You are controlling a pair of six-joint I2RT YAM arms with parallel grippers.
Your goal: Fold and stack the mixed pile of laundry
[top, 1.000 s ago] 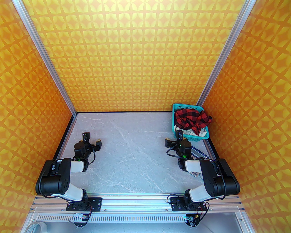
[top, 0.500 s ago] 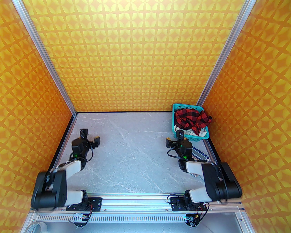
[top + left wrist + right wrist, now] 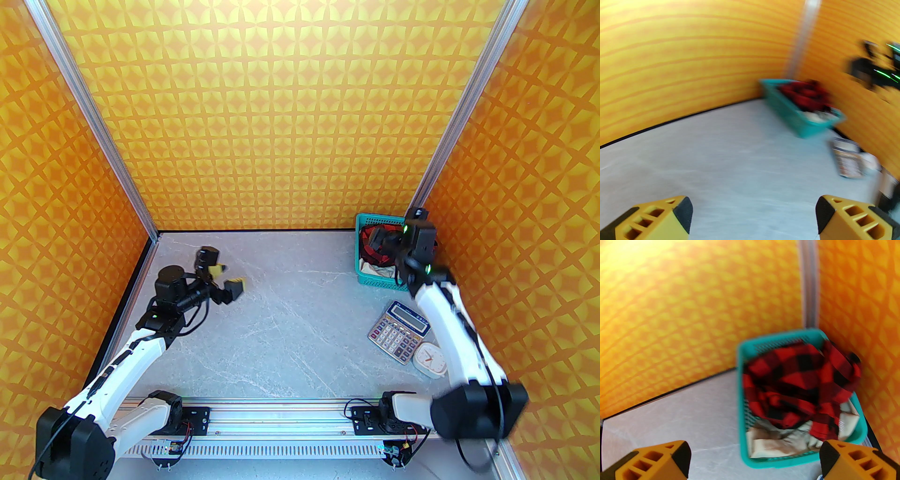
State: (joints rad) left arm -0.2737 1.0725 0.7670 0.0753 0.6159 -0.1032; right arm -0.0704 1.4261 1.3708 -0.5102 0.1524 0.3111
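Note:
The red-and-black check shirt [image 3: 799,385] lies crumpled on top of the laundry in the teal basket [image 3: 740,404]. The cream garment [image 3: 778,441] is bunched beneath it at the basket's near end. My right gripper [image 3: 754,460] hovers open above that near end, apart from the cloth, with nothing between its fingers. In the top view the right gripper [image 3: 380,243] covers much of the shirt [image 3: 372,256], and the cream garment [image 3: 375,271] peeks out below it. My left gripper [image 3: 225,280] is open and holds nothing, raised over the left-middle of the table, far from the basket [image 3: 787,112].
The basket [image 3: 363,277] sits in the back right corner against the patterned walls. A grey calculator [image 3: 398,332] and a small white clock [image 3: 431,358] lie on the table [image 3: 281,328] in front of it, beside the right arm. Black arm bases stand at the near edge.
Both arms have unfolded and reached out. The right gripper rose from in front of the basket to over it, uncovering the calculator and clock. The left gripper swung up and rightward.

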